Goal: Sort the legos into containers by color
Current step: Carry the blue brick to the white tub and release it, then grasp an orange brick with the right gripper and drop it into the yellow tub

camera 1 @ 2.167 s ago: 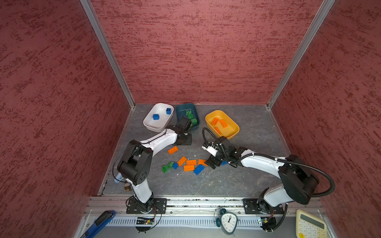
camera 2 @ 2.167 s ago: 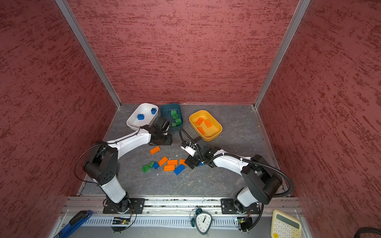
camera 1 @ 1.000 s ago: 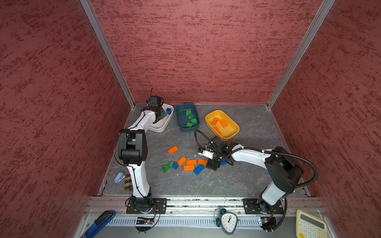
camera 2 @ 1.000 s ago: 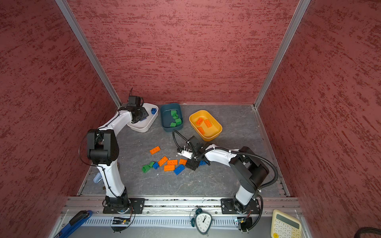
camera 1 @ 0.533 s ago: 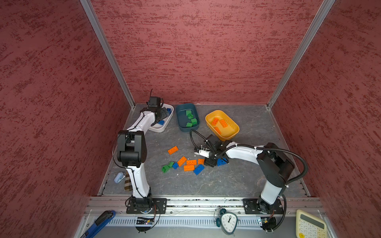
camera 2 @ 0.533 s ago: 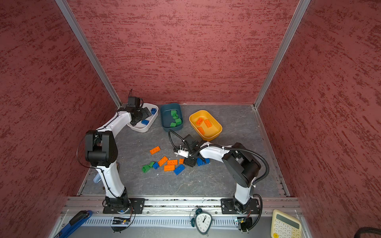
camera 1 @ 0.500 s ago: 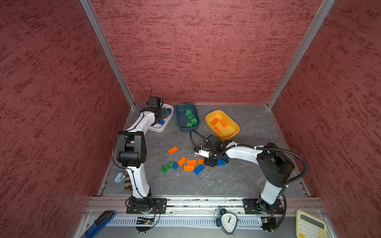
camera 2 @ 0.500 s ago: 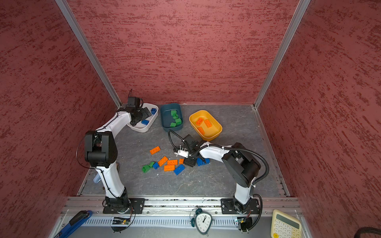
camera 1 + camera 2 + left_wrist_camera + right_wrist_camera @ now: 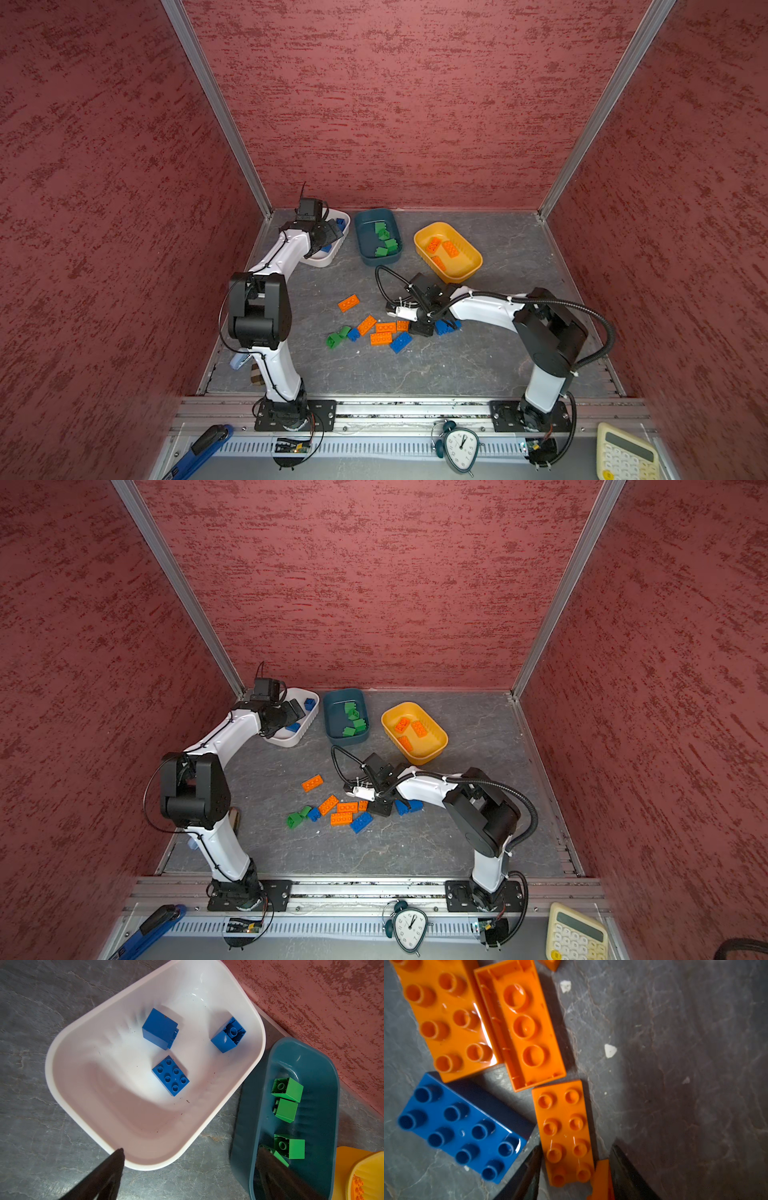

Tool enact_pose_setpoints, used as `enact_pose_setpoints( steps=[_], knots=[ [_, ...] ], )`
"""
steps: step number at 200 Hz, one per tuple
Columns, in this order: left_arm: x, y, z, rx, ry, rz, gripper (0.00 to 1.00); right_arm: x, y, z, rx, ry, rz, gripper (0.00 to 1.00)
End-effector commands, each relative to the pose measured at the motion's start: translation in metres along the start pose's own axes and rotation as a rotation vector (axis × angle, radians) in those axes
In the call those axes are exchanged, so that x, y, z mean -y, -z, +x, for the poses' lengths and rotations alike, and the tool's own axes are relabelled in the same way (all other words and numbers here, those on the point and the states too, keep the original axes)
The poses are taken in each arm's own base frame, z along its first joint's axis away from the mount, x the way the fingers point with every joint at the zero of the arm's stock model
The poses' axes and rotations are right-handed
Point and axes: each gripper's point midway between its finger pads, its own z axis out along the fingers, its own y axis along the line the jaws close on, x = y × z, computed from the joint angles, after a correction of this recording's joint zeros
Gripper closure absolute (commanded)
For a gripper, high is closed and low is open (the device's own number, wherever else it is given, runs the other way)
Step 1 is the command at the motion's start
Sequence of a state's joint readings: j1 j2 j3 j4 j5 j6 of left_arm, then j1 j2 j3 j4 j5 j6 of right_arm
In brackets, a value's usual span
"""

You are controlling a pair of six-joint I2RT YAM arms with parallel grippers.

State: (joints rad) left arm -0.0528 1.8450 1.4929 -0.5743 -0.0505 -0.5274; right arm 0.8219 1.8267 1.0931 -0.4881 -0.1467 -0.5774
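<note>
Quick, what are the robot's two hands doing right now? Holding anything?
Left gripper: open, empty, over the white tub.
Right gripper: jaws either side of an orange brick; cannot tell if gripped.

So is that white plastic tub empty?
No. The white plastic tub holds three blue studded bricks, lying apart on its floor in the left wrist view.

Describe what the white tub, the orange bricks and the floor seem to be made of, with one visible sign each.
White tub: smooth moulded plastic, semi-gloss; soft sheen, rounded rim.
Orange bricks: hard glossy plastic; bright highlights on studs.
Floor: matt dark grey, veined like slate; stone or printed sheet, unclear.
</note>
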Motion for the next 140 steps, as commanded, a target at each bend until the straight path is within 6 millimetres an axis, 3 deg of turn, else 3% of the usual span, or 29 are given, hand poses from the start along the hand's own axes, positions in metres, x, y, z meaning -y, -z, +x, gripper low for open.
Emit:
enact_pose_setpoints(
  steps=[1, 35, 72, 140],
  knots=[
    [0.009, 0.012, -0.004, 0.024, -0.001, 0.036, 0.0, -0.024, -0.023, 0.035, -0.154, 0.055, -0.075, 0.46],
    [0.017, 0.015, -0.001, 0.027, -0.017, 0.045, 0.01, -0.023, -0.02, 0.033, -0.137, 0.057, -0.06, 0.56],
    [0.032, 0.019, 0.006, 0.04, -0.087, 0.028, 0.01, -0.002, -0.008, 0.023, -0.086, 0.029, 0.047, 0.63],
    [0.04, 0.023, 0.015, 0.035, -0.109, 0.028, 0.01, 0.044, 0.044, -0.033, 0.285, -0.174, 0.222, 0.67]
  ],
)
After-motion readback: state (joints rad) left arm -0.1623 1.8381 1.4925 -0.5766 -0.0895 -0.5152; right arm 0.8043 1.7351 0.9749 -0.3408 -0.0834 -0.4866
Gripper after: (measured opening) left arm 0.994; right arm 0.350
